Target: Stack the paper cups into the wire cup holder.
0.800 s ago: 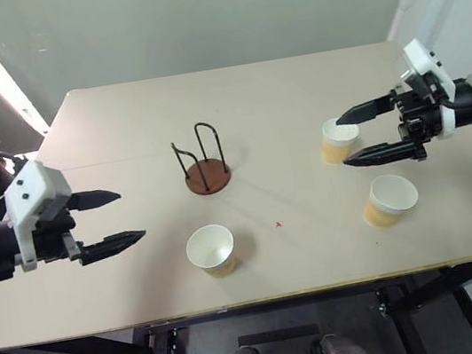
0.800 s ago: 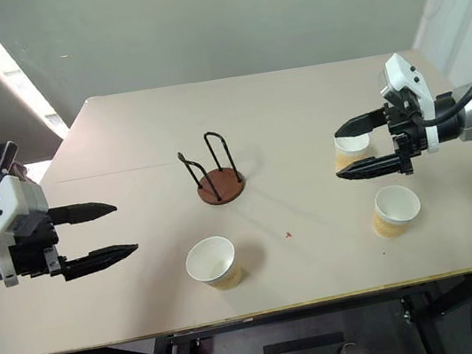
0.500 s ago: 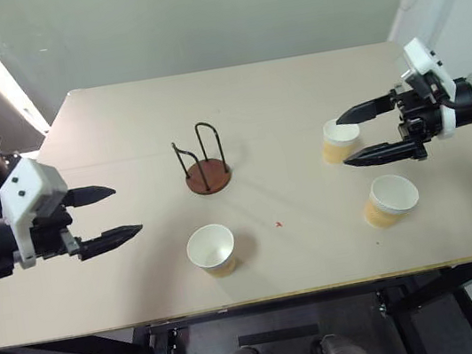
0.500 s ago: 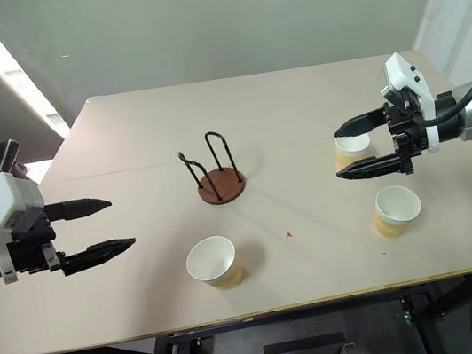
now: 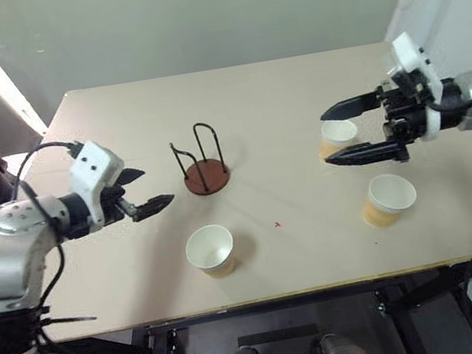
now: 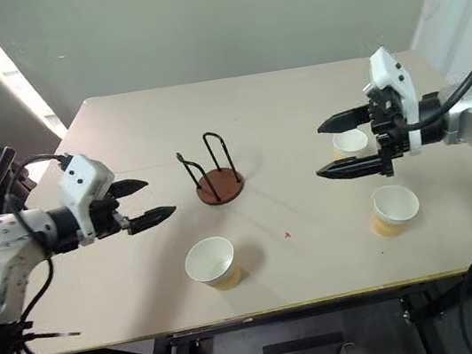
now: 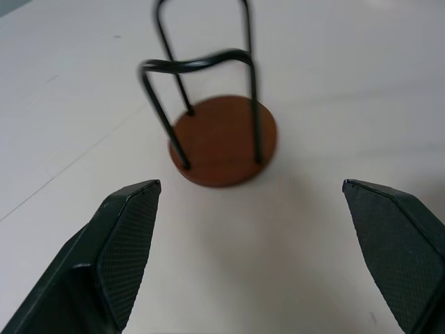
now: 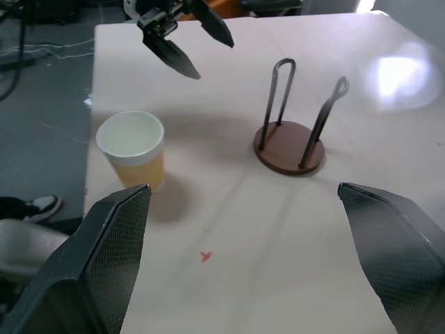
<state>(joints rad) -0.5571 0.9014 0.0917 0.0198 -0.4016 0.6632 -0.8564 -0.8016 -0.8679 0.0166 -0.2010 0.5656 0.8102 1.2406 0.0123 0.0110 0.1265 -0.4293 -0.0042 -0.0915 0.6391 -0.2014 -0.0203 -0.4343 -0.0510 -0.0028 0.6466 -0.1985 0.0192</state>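
My left gripper hangs over the table on the left side, its black fingers spread apart and holding nothing. It points toward the wire cup holder, tilted a little downward, and stops just short of it. Seen from my left wrist, the holder's reddish-brown base sits between my two fingertips, farther out, with the black wire loops rising upright from it.

My right gripper reaches in from the right side, pointing across the table toward my left, fingers also spread wide and empty. In the head views one paper cup shows between those fingers, standing upright on the table; I cannot tell whether either finger touches it. A second paper cup stands upright near it, closer to the front edge.

The third paper cup stands upright in front of the holder, nearer the front edge and apart from both grippers. From my right wrist I see that cup, the holder and my left gripper beyond them.
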